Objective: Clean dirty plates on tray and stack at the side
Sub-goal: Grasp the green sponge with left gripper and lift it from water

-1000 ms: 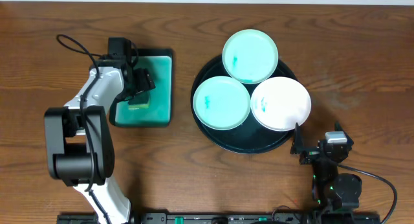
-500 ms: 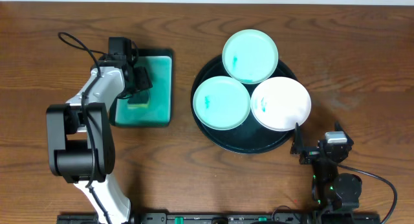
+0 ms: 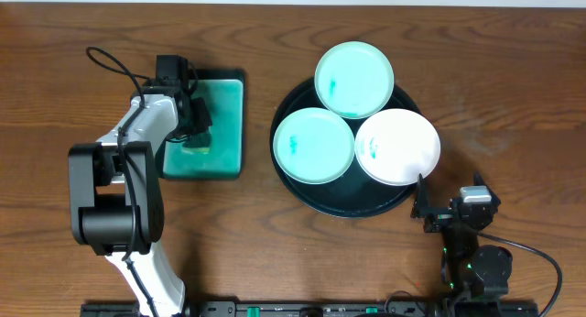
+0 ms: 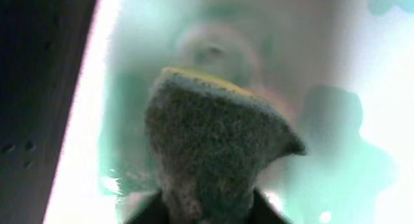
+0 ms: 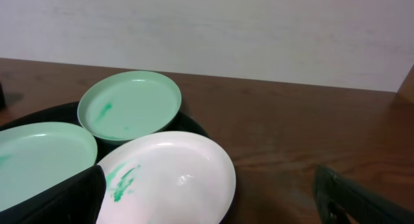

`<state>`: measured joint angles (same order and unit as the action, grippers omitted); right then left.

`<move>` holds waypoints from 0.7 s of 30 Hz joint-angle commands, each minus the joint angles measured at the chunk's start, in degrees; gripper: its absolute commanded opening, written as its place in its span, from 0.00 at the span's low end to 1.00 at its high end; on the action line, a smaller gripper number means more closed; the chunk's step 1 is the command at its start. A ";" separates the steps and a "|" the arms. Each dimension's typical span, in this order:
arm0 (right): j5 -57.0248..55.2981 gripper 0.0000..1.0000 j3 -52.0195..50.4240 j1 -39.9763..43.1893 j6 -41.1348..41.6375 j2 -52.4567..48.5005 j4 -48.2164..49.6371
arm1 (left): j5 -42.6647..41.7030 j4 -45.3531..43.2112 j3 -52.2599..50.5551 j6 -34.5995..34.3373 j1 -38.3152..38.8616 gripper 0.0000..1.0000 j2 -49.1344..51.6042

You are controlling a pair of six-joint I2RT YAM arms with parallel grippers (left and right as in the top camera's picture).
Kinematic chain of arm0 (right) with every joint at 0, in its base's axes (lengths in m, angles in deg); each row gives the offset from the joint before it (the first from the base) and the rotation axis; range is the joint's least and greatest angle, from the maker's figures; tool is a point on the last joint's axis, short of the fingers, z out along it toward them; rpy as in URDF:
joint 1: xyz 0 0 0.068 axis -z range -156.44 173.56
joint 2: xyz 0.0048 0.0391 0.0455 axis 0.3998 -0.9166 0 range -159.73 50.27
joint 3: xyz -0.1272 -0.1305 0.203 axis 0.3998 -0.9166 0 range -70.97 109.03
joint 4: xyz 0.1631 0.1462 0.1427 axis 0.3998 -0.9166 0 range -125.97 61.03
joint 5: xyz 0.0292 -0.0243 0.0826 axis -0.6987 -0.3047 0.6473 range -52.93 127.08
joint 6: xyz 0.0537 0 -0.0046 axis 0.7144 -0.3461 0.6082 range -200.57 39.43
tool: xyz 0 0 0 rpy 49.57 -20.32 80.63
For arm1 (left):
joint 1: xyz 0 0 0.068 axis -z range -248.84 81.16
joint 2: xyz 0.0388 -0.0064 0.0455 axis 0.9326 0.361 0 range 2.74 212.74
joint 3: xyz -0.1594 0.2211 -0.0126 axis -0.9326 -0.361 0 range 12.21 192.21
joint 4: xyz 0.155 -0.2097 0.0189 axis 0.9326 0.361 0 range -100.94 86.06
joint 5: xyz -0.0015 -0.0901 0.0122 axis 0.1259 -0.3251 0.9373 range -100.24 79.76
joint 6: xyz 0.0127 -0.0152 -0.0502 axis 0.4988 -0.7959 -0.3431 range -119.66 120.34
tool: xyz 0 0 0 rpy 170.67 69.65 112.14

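Three plates lie on the round black tray [image 3: 348,210]: a mint one [image 3: 354,79] at the back, a mint one [image 3: 314,145] on the left and a white one [image 3: 396,147] on the right, each with teal smears. My left gripper [image 3: 194,134] is down in the teal dish [image 3: 224,125], shut on the sponge [image 4: 213,140], whose dark scouring side bulges between the jaws. My right gripper [image 3: 453,205] stands open just off the tray's front right, with the white plate [image 5: 174,179] close in front of its wide-apart fingers.
The rectangular teal dish sits left of the tray on the brown wooden table [image 3: 513,97]. The left arm's black cable [image 3: 110,65] loops behind it. The arms' bases stand at the table's front edge.
The left gripper's jaws have closed on the sponge in the dish, and the left arm has shifted slightly. The right arm and the plates have not moved.
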<state>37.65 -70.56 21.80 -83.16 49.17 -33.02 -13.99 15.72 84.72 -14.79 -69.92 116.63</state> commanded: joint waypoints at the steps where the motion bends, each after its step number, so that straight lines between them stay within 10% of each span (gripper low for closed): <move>1: -0.11 0.99 -0.09 -0.92 -0.68 0.07 -0.24 | 0.48 0.72 0.50 0.04 -0.09 0.08 -2.14; 21: -0.11 0.99 -0.09 -0.92 -0.68 0.07 -0.26 | -0.13 2.25 0.52 -2.97 -0.09 0.07 -26.82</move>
<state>37.68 -70.56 21.80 -83.16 49.17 -33.02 -14.21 18.03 84.72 -17.06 -69.92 90.62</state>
